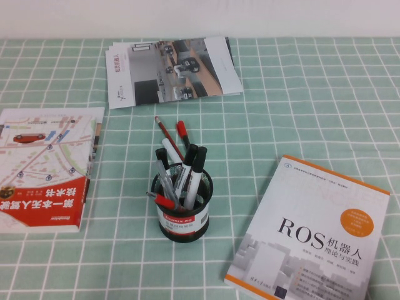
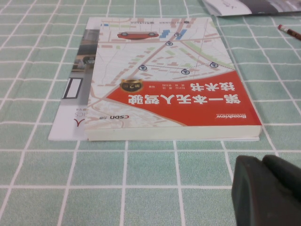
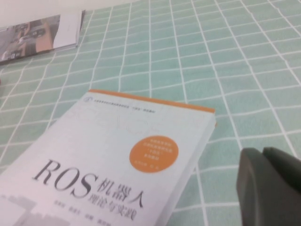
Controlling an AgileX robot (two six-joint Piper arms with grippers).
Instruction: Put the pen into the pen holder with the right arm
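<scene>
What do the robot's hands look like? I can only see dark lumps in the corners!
Very little shows. In the left wrist view, the left gripper is a dark grey-black, matte block with rounded edges and a groove down its top. In the right wrist view, the right gripper looks the same: dark, smooth, rounded, with a similar groove. No cables, markings or arm segments are visible, and neither arm appears in the high view.
</scene>
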